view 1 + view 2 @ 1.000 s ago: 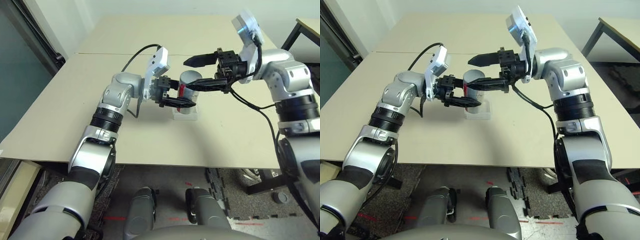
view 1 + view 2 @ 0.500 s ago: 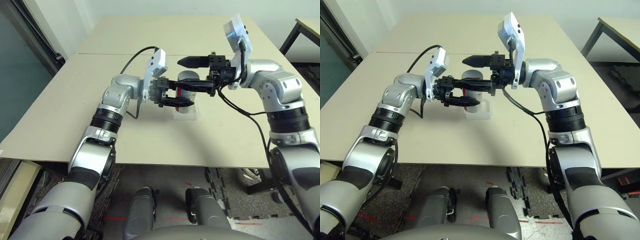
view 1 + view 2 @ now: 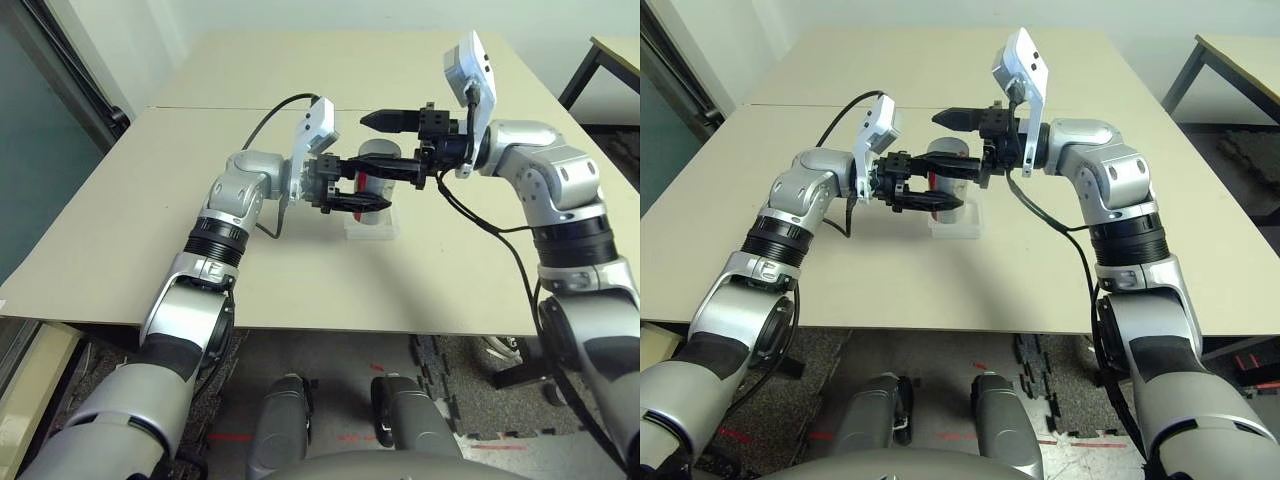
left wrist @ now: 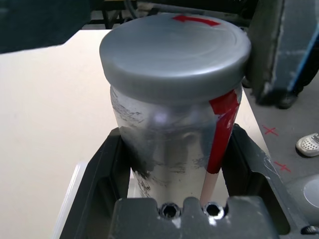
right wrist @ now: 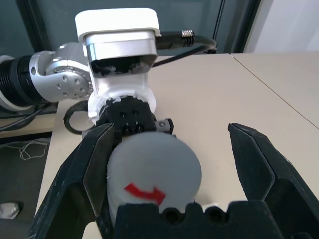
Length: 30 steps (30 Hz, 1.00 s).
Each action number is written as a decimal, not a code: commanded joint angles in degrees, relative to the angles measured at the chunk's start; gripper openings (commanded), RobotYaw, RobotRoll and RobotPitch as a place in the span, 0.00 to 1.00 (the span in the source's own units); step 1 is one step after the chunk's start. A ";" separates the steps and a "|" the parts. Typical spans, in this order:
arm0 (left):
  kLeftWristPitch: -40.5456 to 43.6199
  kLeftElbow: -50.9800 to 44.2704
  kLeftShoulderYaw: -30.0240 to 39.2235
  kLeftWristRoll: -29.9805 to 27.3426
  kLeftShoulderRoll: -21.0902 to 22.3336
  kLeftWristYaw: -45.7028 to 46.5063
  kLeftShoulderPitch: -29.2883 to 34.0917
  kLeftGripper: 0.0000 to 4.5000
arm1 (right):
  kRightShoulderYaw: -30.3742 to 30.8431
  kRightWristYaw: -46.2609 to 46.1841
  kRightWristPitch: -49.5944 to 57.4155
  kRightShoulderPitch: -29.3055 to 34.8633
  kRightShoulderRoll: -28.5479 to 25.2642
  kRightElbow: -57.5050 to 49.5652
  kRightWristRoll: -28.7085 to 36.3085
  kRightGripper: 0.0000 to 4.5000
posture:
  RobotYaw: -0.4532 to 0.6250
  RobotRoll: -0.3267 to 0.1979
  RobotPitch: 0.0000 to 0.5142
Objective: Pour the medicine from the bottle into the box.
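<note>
**Bottle held above box, right claw at cap**

While the left claw (image 4: 172, 164) is clamped on the body of the bottle (image 4: 169, 134), the bottle sits upright above the worktop (image 3: 120, 200), directly over the clear box (image 3: 370, 226). Its grey cap (image 5: 154, 167), marked with a red arrow, is in place. From the opposite side, the right claw (image 5: 179, 169) reaches in level with fingers (image 5: 259, 174) spread wide, straddling the cap; contact with the cap cannot be confirmed.

The silver-grey bottle (image 4: 169, 144) bears a red stripe, its grey cap (image 4: 174, 50) a red arrow.
</note>
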 commanded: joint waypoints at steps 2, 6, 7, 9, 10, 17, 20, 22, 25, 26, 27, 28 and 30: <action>-0.21 -0.78 0.75 -1.01 0.86 -0.93 0.06 0.62 | -1.67 -0.90 2.02 2.45 -3.03 -1.05 0.17 1.00 | 0.39 0.62 0.17; 0.06 -1.37 0.89 -1.17 1.41 -0.81 0.58 0.62 | -3.17 -0.75 3.65 4.42 -5.80 -3.15 1.88 1.00 | 0.39 0.62 0.18; 0.08 -1.37 0.91 -1.19 1.51 -0.77 0.62 0.62 | -3.50 -0.82 3.96 4.73 -6.45 -3.36 2.23 1.00 | 0.39 0.62 0.18; 0.08 -1.35 0.99 -1.20 1.75 -0.78 0.74 0.62 | -4.22 -0.76 4.53 5.30 -7.68 -3.72 2.69 1.00 | 0.39 0.62 0.18; 0.05 -1.32 1.05 -1.17 1.83 -0.79 0.80 0.62 | -4.53 -0.68 4.86 5.61 -8.33 -3.93 2.89 1.00 | 0.39 0.62 0.18; -0.38 -0.43 1.32 -0.85 2.17 -0.84 0.74 0.62 | -4.77 1.04 8.29 7.44 -11.62 -7.50 5.15 1.00 | 0.38 0.62 0.18; -0.80 0.42 1.44 -0.66 2.21 -0.75 0.44 0.62 | -4.52 0.71 11.68 7.77 -11.45 -11.21 7.52 1.00 | 0.38 0.62 0.18; -1.06 0.92 1.43 -0.56 2.11 -0.68 0.17 0.62 | -4.28 -0.47 12.80 7.42 -10.50 -12.73 8.25 1.00 | 0.38 0.62 0.17; -1.53 1.72 1.39 -0.40 1.91 -0.57 -0.27 0.62 | -3.72 -1.89 13.00 6.54 -8.99 -13.51 8.38 1.00 | 0.38 0.62 0.17; -1.74 2.06 1.38 -0.33 1.77 -0.48 -0.46 0.62 | -3.12 -3.02 12.22 5.56 -7.81 -13.10 7.58 1.00 | 0.38 0.62 0.17; -1.96 2.39 1.35 -0.25 1.66 -0.42 -0.63 0.62 | -2.60 -3.98 11.53 4.73 -6.84 -12.64 6.82 1.00 | 0.38 0.62 0.16; -2.15 2.65 1.32 -0.18 1.55 -0.36 -0.75 0.62 | -2.19 -4.82 10.96 4.01 -5.99 -12.17 6.09 1.00 | 0.38 0.62 0.16; -2.58 3.24 1.28 -0.07 1.30 -0.26 -0.98 0.62 | -1.29 -6.22 9.66 2.66 -4.41 -10.99 4.64 1.00 | 0.38 0.62 0.16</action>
